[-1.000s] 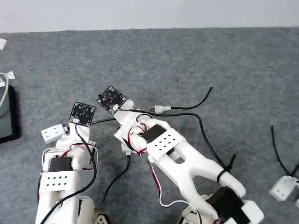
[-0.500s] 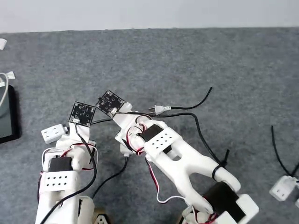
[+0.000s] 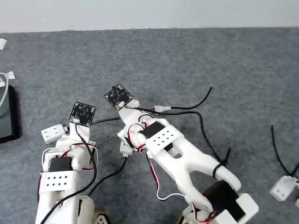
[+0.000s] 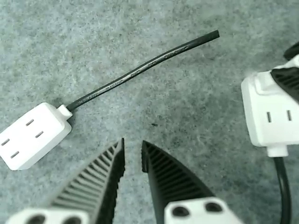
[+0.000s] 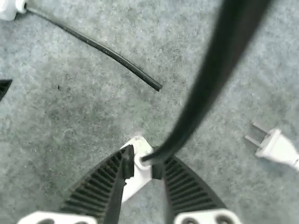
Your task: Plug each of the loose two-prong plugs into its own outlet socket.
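Observation:
A white two-prong plug (image 3: 161, 108) on a black cord lies on the grey carpet just beyond my right arm; it also lies apart from the fingers in the right wrist view as the plug (image 5: 275, 145). My right gripper (image 5: 143, 163) is shut on another white plug at an outlet socket (image 5: 139, 164), and the plug's thick black cord rises across that view. The socket under the held plug (image 4: 270, 116) stands beside my left gripper (image 4: 133, 154), which is barely open and holds nothing. Another white socket (image 4: 30, 136) with a short cord lies on the carpet on the other side of it, by the left arm (image 3: 53, 133).
A third white socket (image 3: 282, 187) with a thin cord lies at the table's right edge. A dark flat device (image 3: 7, 116) sits at the left edge. Black and red wires loop around both arms. Open carpet stretches toward the far wall.
My right wrist dipped slightly to the left, then shifted a little to the right, with the held plug's cord trailing. The left arm stayed still.

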